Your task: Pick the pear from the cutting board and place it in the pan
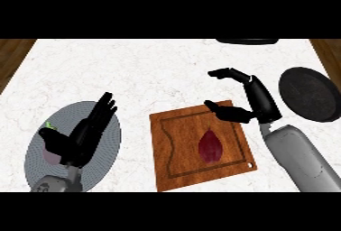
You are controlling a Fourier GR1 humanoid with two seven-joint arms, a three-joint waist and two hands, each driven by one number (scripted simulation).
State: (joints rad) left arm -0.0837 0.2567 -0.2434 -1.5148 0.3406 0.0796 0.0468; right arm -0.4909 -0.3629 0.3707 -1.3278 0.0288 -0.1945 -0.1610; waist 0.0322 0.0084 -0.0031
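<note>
On brown wooden cutting board point(200, 144), dark red pear point(211, 146) is left lying, ungrasped. Right hand point(248, 101) is held open at 1 o'clock of pear, likely for approach. Dark round pan point(309, 94) is seen at 2 o'clock. Left hand point(80, 135) is rested open over grey plate point(110, 149).

Dark-red pear point(211, 146) — seemingly flat — on cutting board point(174, 135); pan point(309, 94) apart.

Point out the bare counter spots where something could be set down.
Free: the wide marble strip above the cutting board and grey plate, left of the right hand. Crowded: between board and pan, filled by the right forearm.
</note>
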